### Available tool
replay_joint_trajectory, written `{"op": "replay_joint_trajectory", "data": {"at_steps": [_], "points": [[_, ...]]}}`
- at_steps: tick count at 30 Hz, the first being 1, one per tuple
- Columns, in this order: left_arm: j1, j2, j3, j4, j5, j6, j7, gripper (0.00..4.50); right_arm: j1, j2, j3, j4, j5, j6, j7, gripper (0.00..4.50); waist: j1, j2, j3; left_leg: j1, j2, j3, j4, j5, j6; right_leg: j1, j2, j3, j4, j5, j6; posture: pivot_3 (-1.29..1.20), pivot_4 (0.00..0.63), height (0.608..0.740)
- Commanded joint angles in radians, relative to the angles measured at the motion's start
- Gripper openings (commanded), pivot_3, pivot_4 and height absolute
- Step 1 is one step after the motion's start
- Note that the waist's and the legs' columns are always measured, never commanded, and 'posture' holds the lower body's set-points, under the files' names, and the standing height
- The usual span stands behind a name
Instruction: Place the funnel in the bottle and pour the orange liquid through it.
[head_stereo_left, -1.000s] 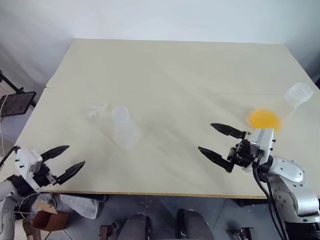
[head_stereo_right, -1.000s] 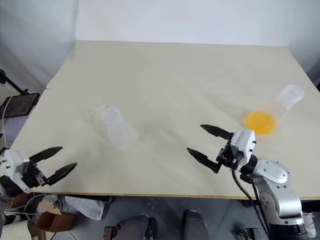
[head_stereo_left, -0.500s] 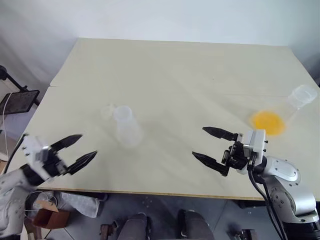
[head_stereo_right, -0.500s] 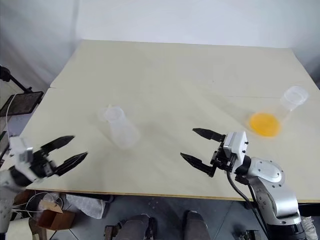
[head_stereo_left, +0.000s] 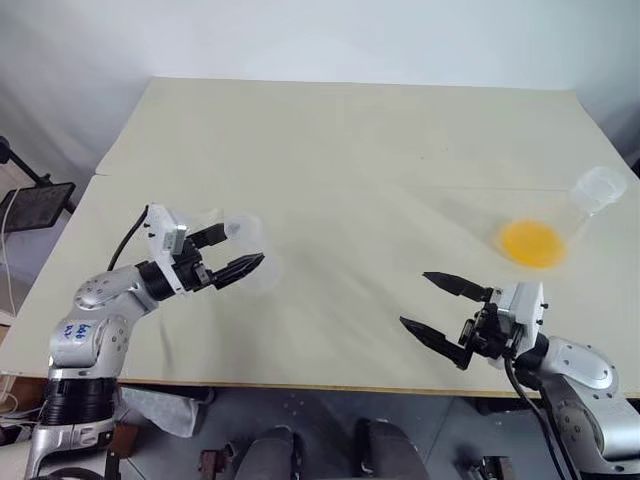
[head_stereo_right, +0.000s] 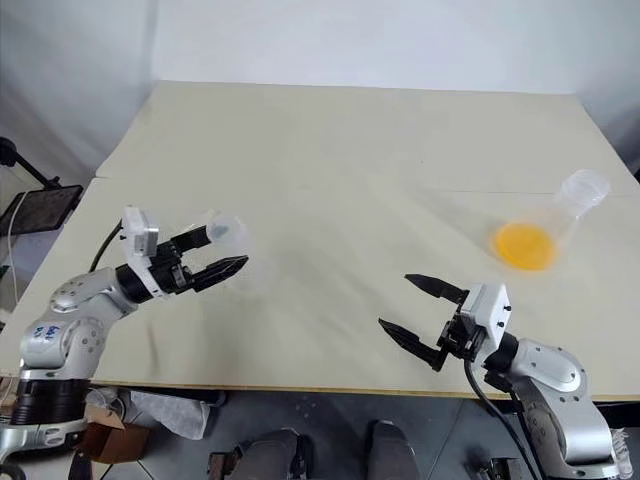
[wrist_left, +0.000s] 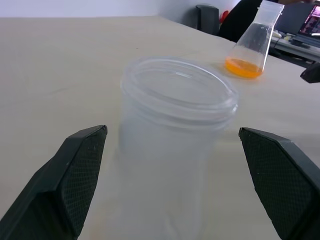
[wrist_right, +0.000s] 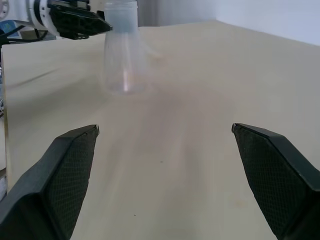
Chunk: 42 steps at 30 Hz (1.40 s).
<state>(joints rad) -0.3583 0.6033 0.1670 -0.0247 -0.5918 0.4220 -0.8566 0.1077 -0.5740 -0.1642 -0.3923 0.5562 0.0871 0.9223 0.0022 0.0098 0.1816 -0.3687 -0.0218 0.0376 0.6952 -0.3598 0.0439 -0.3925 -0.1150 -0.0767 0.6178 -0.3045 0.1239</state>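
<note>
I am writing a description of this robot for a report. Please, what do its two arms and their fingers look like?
Both arms have silver-grey metal shells with rounded joints and black cables along them. The left arm carries blue handwritten marks on its shell. Each wrist ends in a small white block. The left gripper and right gripper each have two black, tapered, pointed fingers; their inner faces are finely textured.

Only the bottle (head_stereo_left: 247, 262), flask and funnel interrupt the table (head_stereo_left: 360, 160)
</note>
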Motion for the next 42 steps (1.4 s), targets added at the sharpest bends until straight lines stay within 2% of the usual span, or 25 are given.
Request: {"op": "replay_joint_trajectory", "data": {"at_steps": [1,4,7,9,13,17,23,27,33,38,42], "points": [[-0.032,-0.001,-0.004,0.015,0.019,-0.017,-0.015,4.30,0.023,0.008,-0.022,-0.047,-0.001,-0.024,-0.018,4.49,0.001,0.000,0.000,0.000,0.000,0.000,0.000,0.000,0.000,0.000,0.000,0.000,0.000,0.000,0.000,0.00,0.150,0.740],[-0.046,-0.005,-0.004,0.030,0.024,-0.017,-0.018,3.63,0.033,0.013,-0.018,-0.052,-0.004,-0.031,-0.028,4.50,0.001,0.000,0.000,0.000,0.000,0.000,0.000,0.000,0.000,0.000,0.000,0.000,0.000,0.000,0.000,0.00,0.150,0.740],[-0.048,-0.001,-0.018,0.029,0.030,-0.020,-0.041,2.71,0.042,0.020,-0.013,-0.056,-0.009,-0.036,-0.038,4.50,0.003,0.000,0.000,0.000,0.000,0.000,0.000,0.000,0.000,0.000,0.000,0.000,0.000,0.000,0.000,0.00,0.150,0.740],[-0.051,-0.008,-0.010,0.030,0.018,-0.004,-0.037,2.32,0.046,0.022,-0.012,-0.058,-0.009,-0.039,-0.043,4.50,0.003,0.000,0.000,0.000,0.000,-0.001,0.001,0.000,0.000,0.000,0.000,0.000,0.000,0.000,0.000,0.00,0.150,0.740],[-0.076,-0.012,-0.029,0.033,0.030,-0.018,-0.058,2.31,0.069,0.027,-0.019,-0.069,-0.014,-0.043,-0.059,4.50,0.009,0.000,0.000,0.000,0.000,-0.001,0.001,0.000,0.000,0.000,-0.001,0.000,0.001,0.000,0.000,0.00,0.150,0.740],[-0.187,-0.055,-0.118,0.050,0.074,-0.055,-0.102,2.31,0.137,0.034,-0.056,-0.107,-0.017,-0.048,-0.098,4.50,0.030,0.000,0.000,-0.001,-0.001,-0.001,0.003,0.000,0.000,0.001,0.000,-0.001,0.001,0.000,0.000,0.00,0.150,0.740],[-0.396,-0.204,-0.263,0.243,0.206,-0.188,-0.151,2.31,0.260,0.050,-0.123,-0.165,-0.028,-0.066,-0.145,4.50,0.037,0.000,0.000,-0.001,-0.004,0.001,0.003,0.001,0.001,0.001,0.002,-0.004,0.001,0.001,0.001,0.00,0.150,0.740],[-0.527,-0.327,-0.335,0.456,0.307,-0.351,-0.167,2.31,0.358,0.082,-0.173,-0.219,-0.040,-0.087,-0.190,4.50,0.034,0.000,0.000,-0.001,-0.003,0.003,0.003,0.001,0.001,0.000,0.003,-0.005,0.001,0.001,0.002,0.00,0.150,0.740],[-0.631,-0.444,-0.349,0.697,0.392,-0.523,-0.147,2.31,0.478,0.149,-0.209,-0.287,-0.067,-0.120,-0.248,4.50,0.026,-0.001,0.000,-0.001,-0.002,0.006,0.002,0.001,0.002,0.000,0.004,-0.004,0.000,0.001,0.002,0.00,0.150,0.740],[-0.676,-0.495,-0.340,0.819,0.431,-0.619,-0.139,2.31,0.544,0.203,-0.203,-0.330,-0.095,-0.144,-0.287,4.50,0.026,-0.001,0.000,-0.001,-0.001,0.006,0.002,0.001,0.002,-0.001,0.004,-0.004,-0.001,0.001,0.002,0.00,0.150,0.740],[-0.686,-0.505,-0.332,0.847,0.433,-0.610,-0.176,2.31,0.543,0.219,-0.190,-0.341,-0.105,-0.145,-0.305,4.50,0.025,-0.001,0.000,-0.001,-0.001,0.006,0.002,0.001,0.002,-0.001,0.004,-0.003,-0.001,0.001,0.002,0.00,0.150,0.740]]}}
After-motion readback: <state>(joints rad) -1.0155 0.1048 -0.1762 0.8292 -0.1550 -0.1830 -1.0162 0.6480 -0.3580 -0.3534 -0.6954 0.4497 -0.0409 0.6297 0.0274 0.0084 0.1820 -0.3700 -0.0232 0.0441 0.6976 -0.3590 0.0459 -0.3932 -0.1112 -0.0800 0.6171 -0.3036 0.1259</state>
